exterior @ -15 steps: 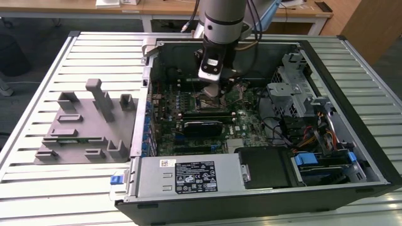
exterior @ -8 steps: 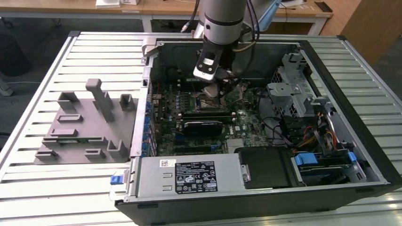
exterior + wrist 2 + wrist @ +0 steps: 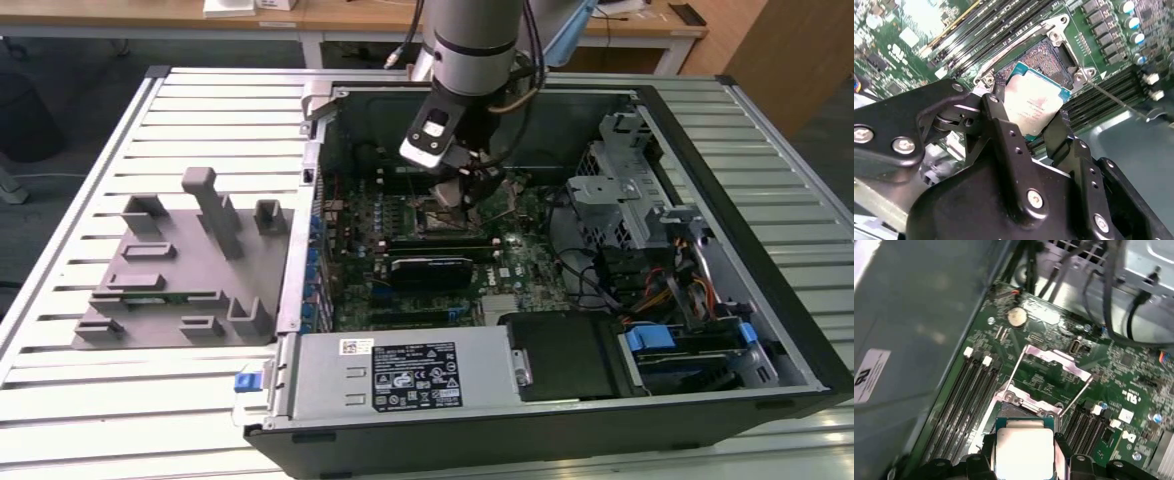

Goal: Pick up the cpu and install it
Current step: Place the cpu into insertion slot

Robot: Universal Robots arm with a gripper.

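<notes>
Slatted light-metal table (image 3: 160, 400), ribs ran across the exterior view from left to right, with dark caps at the two far corners. Two things sat directly on it. Grey moulded fixture block (image 3: 134, 325) lay flat on the exterior view's left half, with upright posts and rectangular slots on its top. Open computer case (image 3: 534, 440) lay on its side, open face up, on the middle and the exterior view's right, black outer shell, and it stopped short of the table's near edge. Fixture sat just beside the case's wall; contact could not be told. Bare slats showed around the fixture.
</notes>
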